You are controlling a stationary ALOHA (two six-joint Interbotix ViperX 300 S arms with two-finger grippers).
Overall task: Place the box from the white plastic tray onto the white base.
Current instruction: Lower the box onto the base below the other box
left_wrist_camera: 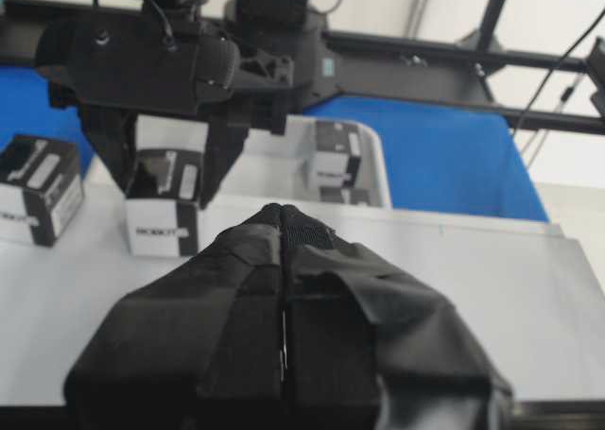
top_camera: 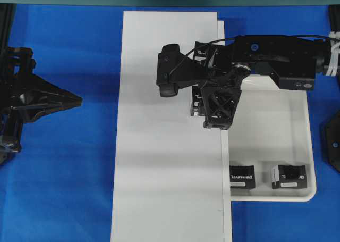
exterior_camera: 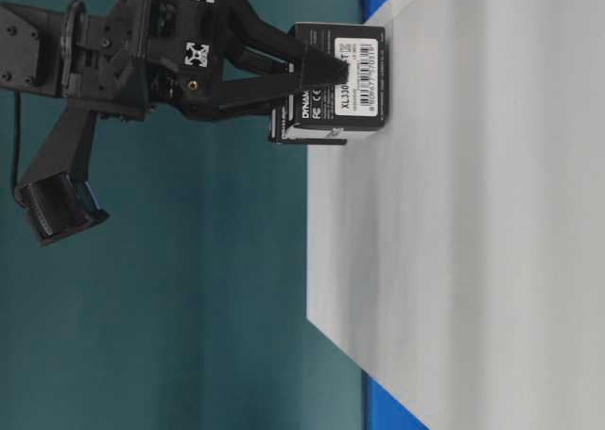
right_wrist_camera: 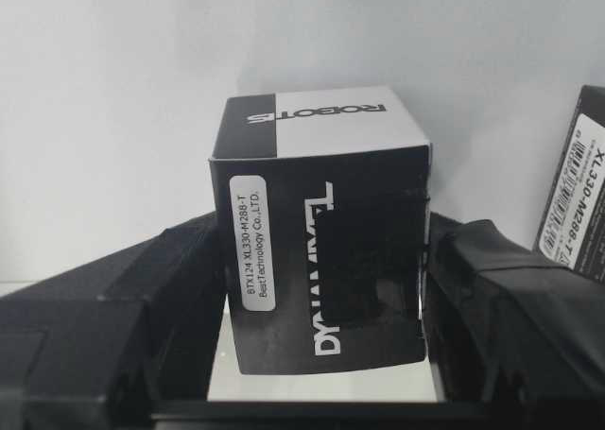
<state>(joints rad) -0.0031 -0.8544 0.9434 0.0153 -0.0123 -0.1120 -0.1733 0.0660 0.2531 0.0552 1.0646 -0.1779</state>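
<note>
My right gripper (right_wrist_camera: 321,288) is shut on a black box (right_wrist_camera: 317,250) with white lettering, one finger on each side. In the overhead view that box (top_camera: 195,101) shows at the right edge of the long white base (top_camera: 164,162), under the right gripper (top_camera: 210,106). Seen from table level, the box (exterior_camera: 340,71) appears to rest against the base (exterior_camera: 473,213). The glossy white tray (top_camera: 287,125) lies to the right of the base and holds two more boxes (top_camera: 243,176) (top_camera: 289,176). My left gripper (top_camera: 74,99) is shut and empty, off to the left.
A look-alike box (left_wrist_camera: 38,189) stands on the base beside the held one and shows at the right edge of the right wrist view (right_wrist_camera: 577,194). The blue table cover (top_camera: 64,189) surrounds the base and the tray.
</note>
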